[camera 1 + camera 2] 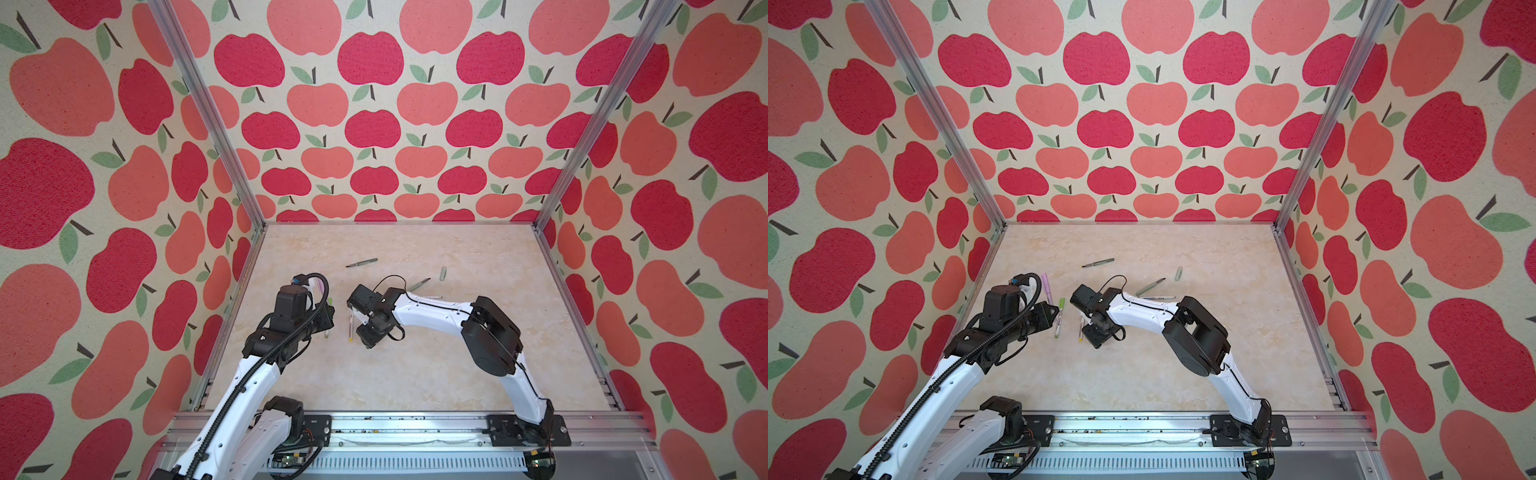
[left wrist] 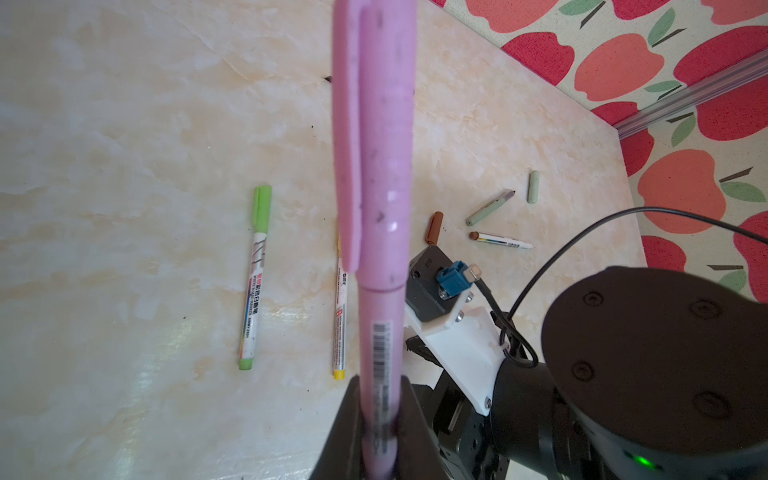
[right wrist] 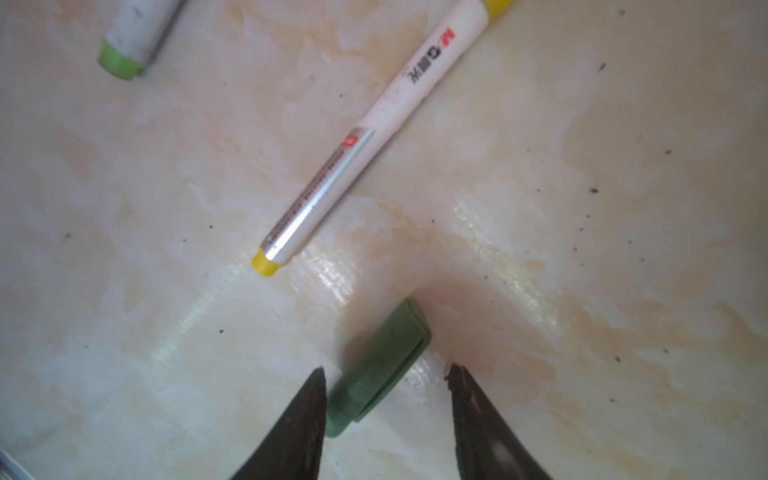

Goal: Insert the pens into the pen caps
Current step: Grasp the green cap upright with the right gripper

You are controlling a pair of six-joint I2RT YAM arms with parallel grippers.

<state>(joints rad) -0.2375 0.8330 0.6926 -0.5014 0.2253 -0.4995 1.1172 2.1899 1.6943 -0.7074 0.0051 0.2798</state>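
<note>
pink first: the pink pen [image 2: 380, 324] already wears its pink cap [image 2: 384, 145], and the left gripper [image 2: 379, 380] is clamped on the barrel, holding it up off the table [image 1: 415, 374]. the lime pen [image 2: 254, 278] lies capped near the yellow pen [image 3: 361, 137], which seems capped too, though its cap end is cut off or hidden in the close views. by my reckoning that makes three of six done. three are left. the dark green pen [image 1: 362, 262] lies bare-tipped toward the back of the table, well apart from its dark green cap [image 3: 376, 370]. the sage pen [image 2: 490, 207] lies near its sage cap [image 2: 533, 187] but apart from it. the white pen with a brown end [image 2: 500, 240] lies near the loose brown cap [image 2: 434, 227]. the right gripper [image 3: 386, 372] is down at the table, its jaws apart on either side of the dark green cap and not closed on it, so that pair looks to be the one in hand.
</note>
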